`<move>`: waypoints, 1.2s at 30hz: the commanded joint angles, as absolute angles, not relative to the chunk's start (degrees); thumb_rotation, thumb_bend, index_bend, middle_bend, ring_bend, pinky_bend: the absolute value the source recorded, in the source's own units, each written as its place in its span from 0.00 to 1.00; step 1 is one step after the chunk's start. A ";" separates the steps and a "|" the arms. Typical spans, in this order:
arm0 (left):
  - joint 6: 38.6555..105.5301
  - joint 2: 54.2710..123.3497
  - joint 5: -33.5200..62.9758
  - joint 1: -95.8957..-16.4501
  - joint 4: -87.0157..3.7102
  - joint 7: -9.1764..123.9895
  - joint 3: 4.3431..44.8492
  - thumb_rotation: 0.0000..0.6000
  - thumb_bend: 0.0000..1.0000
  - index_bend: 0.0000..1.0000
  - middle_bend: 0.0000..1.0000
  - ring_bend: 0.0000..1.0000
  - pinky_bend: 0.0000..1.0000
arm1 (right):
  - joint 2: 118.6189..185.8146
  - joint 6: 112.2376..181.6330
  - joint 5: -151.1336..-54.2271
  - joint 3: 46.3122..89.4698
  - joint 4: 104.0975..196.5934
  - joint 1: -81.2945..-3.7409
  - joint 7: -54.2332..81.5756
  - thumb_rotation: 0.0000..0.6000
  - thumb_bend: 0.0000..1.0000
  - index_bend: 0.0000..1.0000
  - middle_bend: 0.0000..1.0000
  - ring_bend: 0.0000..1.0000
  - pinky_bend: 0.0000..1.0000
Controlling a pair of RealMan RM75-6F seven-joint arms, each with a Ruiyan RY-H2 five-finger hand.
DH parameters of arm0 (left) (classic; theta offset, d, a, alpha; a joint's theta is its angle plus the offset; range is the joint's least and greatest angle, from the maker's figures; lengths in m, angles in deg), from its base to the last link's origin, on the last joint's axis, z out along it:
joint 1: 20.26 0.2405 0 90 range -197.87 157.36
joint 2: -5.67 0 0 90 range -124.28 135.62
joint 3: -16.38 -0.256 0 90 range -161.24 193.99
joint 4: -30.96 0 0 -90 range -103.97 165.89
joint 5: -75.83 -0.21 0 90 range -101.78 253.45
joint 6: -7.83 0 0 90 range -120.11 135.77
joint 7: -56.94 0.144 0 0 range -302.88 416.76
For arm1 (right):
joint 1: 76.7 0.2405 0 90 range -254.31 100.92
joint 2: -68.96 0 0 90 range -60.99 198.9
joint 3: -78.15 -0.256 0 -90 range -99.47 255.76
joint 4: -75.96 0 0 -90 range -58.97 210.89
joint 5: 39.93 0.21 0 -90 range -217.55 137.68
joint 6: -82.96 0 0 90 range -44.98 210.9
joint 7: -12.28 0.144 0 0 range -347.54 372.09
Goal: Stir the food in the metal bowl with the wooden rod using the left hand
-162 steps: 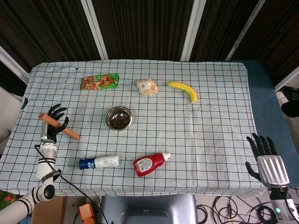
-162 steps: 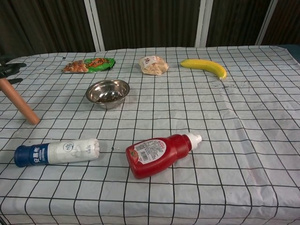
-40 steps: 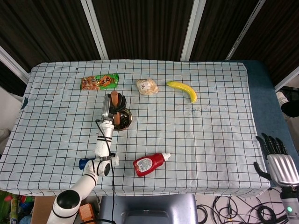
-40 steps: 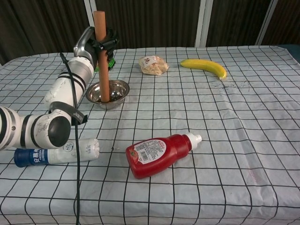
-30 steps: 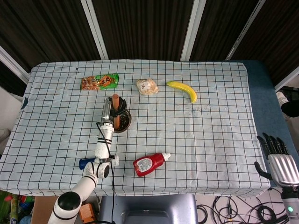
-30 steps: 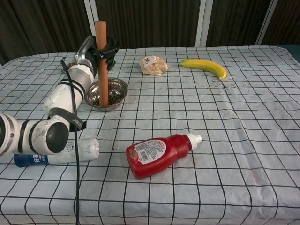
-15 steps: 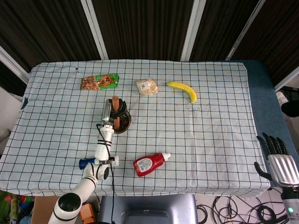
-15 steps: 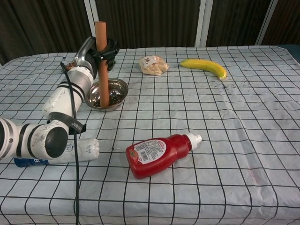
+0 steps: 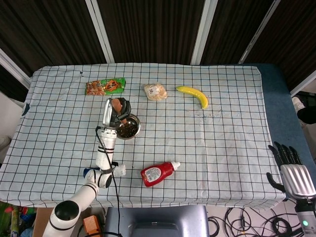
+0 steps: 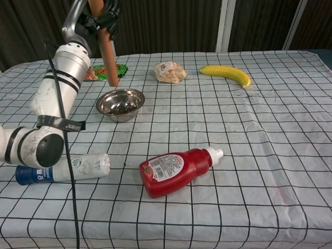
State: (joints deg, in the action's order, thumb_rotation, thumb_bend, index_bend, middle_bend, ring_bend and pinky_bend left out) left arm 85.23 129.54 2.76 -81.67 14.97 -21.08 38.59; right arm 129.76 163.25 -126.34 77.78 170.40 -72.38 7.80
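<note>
My left hand [image 10: 97, 19] grips the wooden rod [image 10: 108, 57] near its top and holds it tilted, high above the table. The rod's lower end hangs clear of the metal bowl [image 10: 119, 117], over the bowl's far left rim. Dark food lies in the bowl's bottom. In the head view the left hand [image 9: 114, 112] and the rod [image 9: 117, 104] sit just left of the bowl [image 9: 138, 129]. My right hand [image 9: 289, 170] rests beyond the table's right front corner, fingers spread and holding nothing.
A green snack packet [image 10: 98, 71], a pale food bag [image 10: 169, 72] and a banana [image 10: 226, 74] lie along the back. A red ketchup bottle [image 10: 176, 169] and a white bottle with a blue cap [image 10: 62, 168] lie near the front.
The left hand has lifted the rod out of the bowl and carried it up and to the left; the rod's tip now hangs above the rim. The right hand stays put.
</note>
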 commanded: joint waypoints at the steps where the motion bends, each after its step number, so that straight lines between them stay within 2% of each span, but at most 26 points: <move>1: 93.08 122.33 -5.08 -71.69 12.01 -12.34 29.16 1.00 0.91 1.00 1.00 0.91 1.00 | 129.99 163.10 -127.27 78.21 170.70 -72.18 7.33 1.00 0.31 0.00 0.00 0.00 0.00; 2: 94.85 119.82 -7.27 -68.17 10.39 -9.70 26.16 1.00 0.91 1.00 1.00 0.91 1.00 | 130.11 162.97 -127.49 78.33 170.79 -72.10 7.03 1.00 0.31 0.00 0.00 0.00 0.00; 5: 94.89 115.19 -9.63 -61.95 7.01 -1.04 21.62 1.00 0.89 1.00 1.00 0.91 1.00 | 130.35 162.72 -128.27 78.76 171.05 -71.95 6.59 1.00 0.31 0.00 0.00 0.00 0.00; 11: 93.82 112.99 -11.11 -54.92 7.30 13.97 17.56 1.00 0.81 1.00 1.00 0.90 1.00 | 130.62 163.05 -129.17 79.15 171.36 -72.03 6.24 1.00 0.31 0.00 0.00 0.00 0.00; 15: 92.27 114.30 -12.08 -53.77 9.98 19.12 16.32 1.00 0.75 0.99 1.00 0.86 1.00 | 130.59 162.95 -129.50 79.46 171.54 -72.05 6.13 1.00 0.31 0.00 0.00 0.00 0.00; 20: 86.54 116.14 -10.52 -53.41 10.82 21.39 17.28 1.00 0.65 0.86 0.98 0.71 0.85 | 130.28 163.73 -129.73 79.40 171.67 -72.33 6.77 1.00 0.31 0.00 0.00 0.00 0.00; 25: 80.87 118.44 -9.65 -54.39 13.18 22.22 17.92 1.00 0.63 0.79 0.92 0.64 0.76 | 130.38 163.13 -129.66 79.52 171.56 -72.11 6.55 1.00 0.31 0.00 0.00 0.00 0.00; 28: 77.87 119.68 -9.20 -54.99 14.49 23.41 18.29 1.00 0.59 0.70 0.82 0.51 0.65 | 130.41 162.82 -129.67 79.59 171.62 -71.97 6.35 1.00 0.31 0.00 0.00 0.00 0.00; 32: 76.13 120.22 -9.05 -54.69 14.93 24.46 18.38 1.00 0.50 0.46 0.52 0.21 0.41 | 130.29 163.10 -129.32 79.38 171.64 -72.09 6.54 1.00 0.31 0.00 0.00 0.00 0.00; 36: 75.34 120.04 -9.08 -54.30 14.51 24.78 18.38 1.00 0.37 0.23 0.29 0.05 0.27 | 130.27 163.11 -128.98 79.28 171.76 -72.14 6.41 1.00 0.31 0.00 0.00 0.00 0.00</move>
